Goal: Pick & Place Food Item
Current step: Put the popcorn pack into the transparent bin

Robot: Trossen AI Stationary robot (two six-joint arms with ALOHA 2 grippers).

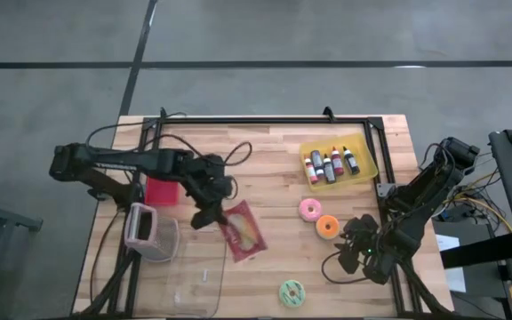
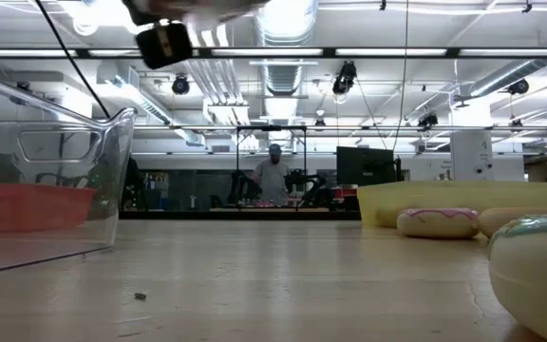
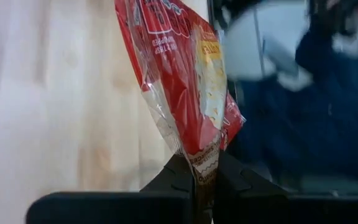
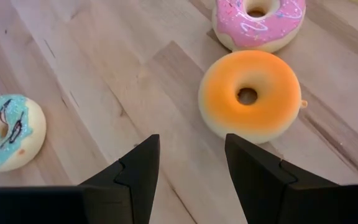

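My left gripper [image 1: 204,216] had its jaws pinching the red snack bag [image 1: 243,231] by one end, up off the worktop [image 1: 265,169]. The picking was done. I guessed the clear bin [image 1: 185,271] came next. My right gripper [image 4: 190,163] waited with jaws spread near the orange donut [image 4: 252,94].

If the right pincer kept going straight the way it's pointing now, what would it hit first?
Probably the orange donut: the open right pincer aims at the bare table just beside it, and the donut lies slightly off to one finger's side. The pink donut sits farther on. Depth is uncertain.
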